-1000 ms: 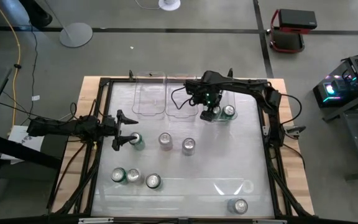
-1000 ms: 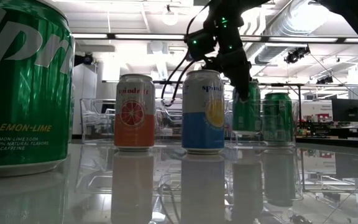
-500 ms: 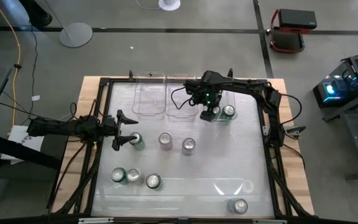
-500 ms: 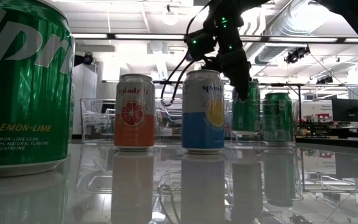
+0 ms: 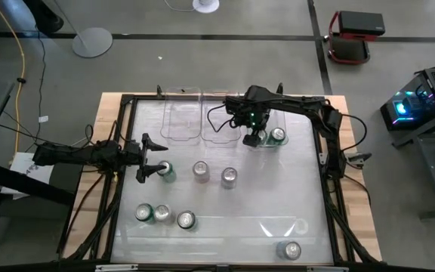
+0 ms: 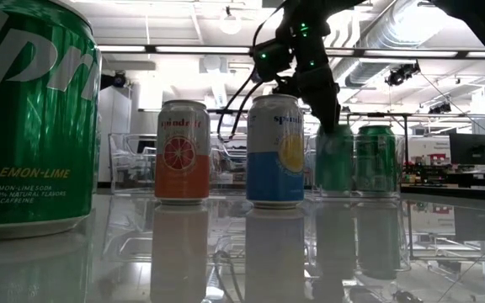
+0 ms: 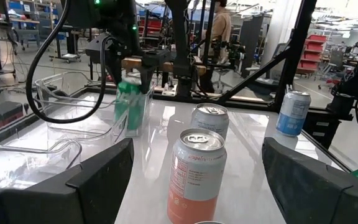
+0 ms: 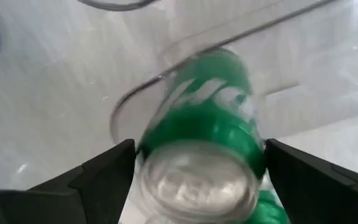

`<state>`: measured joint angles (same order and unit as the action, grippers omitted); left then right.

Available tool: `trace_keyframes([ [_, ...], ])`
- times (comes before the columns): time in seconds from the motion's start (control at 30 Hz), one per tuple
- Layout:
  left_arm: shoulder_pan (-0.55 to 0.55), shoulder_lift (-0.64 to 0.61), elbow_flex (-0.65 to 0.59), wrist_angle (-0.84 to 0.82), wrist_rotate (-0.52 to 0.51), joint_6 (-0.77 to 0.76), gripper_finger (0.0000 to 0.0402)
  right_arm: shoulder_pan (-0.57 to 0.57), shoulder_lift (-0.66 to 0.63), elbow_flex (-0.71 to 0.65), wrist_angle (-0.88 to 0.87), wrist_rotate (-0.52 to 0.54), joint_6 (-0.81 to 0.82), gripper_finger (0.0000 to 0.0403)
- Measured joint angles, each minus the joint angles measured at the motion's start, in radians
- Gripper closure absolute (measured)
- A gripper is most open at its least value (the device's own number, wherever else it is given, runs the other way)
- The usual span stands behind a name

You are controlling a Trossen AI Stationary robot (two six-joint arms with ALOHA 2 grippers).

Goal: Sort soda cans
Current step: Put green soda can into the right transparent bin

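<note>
Clear plastic bins [image 5: 202, 119] are sitting along the table's [image 5: 308, 189] far edge, and the right gripper [image 5: 254, 138] is hanging over the rightmost bin [image 5: 274, 128], fingers clamped on a green can [image 8: 204, 149] just beside a second green can [image 5: 278, 135] already standing in that bin. Loose cans are standing mid-table: an orange-label can [image 7: 195, 174] and a blue-label can [image 6: 276, 150] side by side, three cans [image 5: 161, 215] clustered nearer the front, one lone can [image 5: 291, 249] at the front right. The left gripper [image 5: 148, 157] is waiting at the left side, fingers spread, with a green can [image 5: 165, 171] just beside it.
</note>
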<state>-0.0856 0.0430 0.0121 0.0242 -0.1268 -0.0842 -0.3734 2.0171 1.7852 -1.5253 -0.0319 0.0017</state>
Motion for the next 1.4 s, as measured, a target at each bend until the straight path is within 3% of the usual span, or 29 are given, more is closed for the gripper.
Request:
trace_keyframes([
  [1.0,0.0,0.0,0.0,0.002,0.0,0.0,0.0071,-0.013,0.014,0.078,-0.034,0.028,-0.029,0.0062],
  [1.4,0.0,0.0,0.0,0.002,0.0,0.001,0.0071,-0.015,0.013,0.008,0.01,0.039,-0.029,0.0095],
])
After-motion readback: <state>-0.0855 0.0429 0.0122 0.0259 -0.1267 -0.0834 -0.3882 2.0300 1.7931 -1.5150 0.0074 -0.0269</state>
